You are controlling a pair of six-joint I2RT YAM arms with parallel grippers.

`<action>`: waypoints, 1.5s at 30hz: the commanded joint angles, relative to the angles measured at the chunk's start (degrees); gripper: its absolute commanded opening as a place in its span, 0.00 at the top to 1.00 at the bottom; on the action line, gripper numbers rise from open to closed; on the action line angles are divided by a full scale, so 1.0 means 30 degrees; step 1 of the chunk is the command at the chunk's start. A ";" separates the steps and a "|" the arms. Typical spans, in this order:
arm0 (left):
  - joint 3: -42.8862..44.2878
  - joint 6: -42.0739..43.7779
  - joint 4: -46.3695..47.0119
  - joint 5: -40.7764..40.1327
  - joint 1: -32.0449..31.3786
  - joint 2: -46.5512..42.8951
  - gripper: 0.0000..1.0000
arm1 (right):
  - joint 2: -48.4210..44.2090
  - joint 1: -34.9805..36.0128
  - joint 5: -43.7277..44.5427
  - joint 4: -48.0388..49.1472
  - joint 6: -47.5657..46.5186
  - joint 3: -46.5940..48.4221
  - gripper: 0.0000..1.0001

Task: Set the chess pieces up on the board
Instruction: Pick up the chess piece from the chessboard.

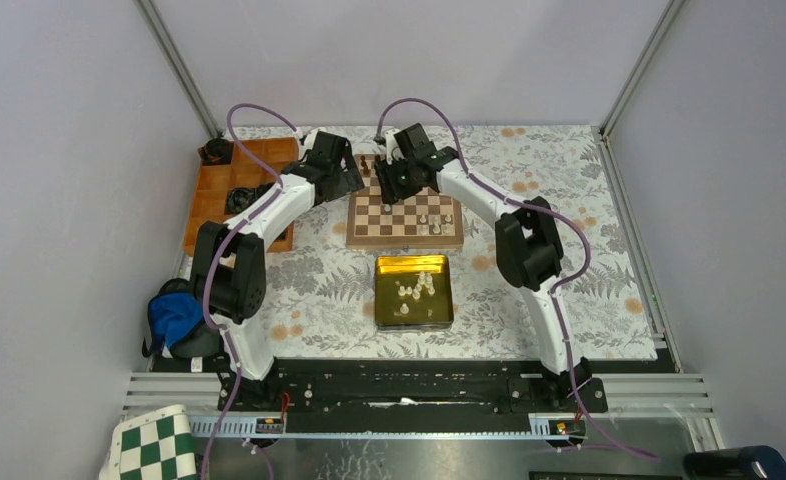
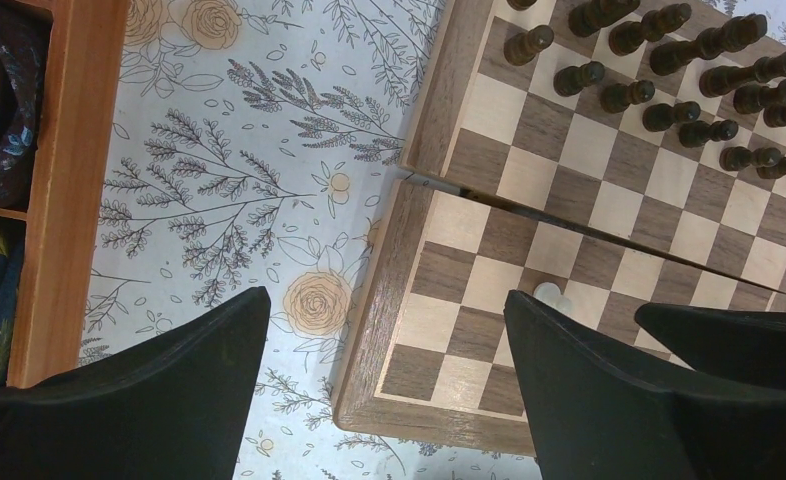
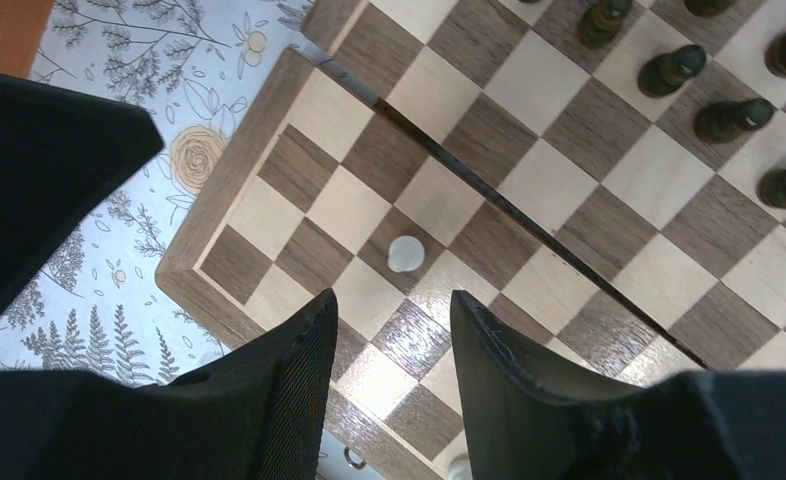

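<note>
Placement seems done: right gripper (image 3: 394,305), jaws apart and empty, hangs above standing cream pawn (image 3: 404,252) near left edge of board (image 3: 229,165); left gripper (image 2: 386,300) is wide apart. Next move, I think: fetch another piece (image 1: 416,288) from tin (image 1: 381,290).

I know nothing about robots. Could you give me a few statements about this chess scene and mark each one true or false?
1. Dark pieces stand on the board. True.
2. The right gripper holds the white pawn. False: the pawn stands free on the board, and the jaws are empty.
3. White pieces sit in the yellow tin. True.
4. The left gripper is shut. False: it is wide open.
</note>
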 commanded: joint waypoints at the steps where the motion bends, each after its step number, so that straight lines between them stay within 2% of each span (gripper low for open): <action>1: -0.0021 0.0142 -0.0127 -0.0277 0.0024 -0.0385 0.05 | 0.0215 0.0443 -0.0545 0.0890 -0.0799 0.0388 0.48; 33: -0.1536 -0.0539 0.0536 -0.0248 0.0018 -0.0741 0.05 | 0.1968 0.0649 0.0791 0.1159 -0.1276 0.1542 0.60; 45: -0.1506 -0.0528 0.0492 -0.0307 0.0018 -0.0680 0.05 | 0.2082 0.0719 0.0859 0.1071 -0.1519 0.1784 0.70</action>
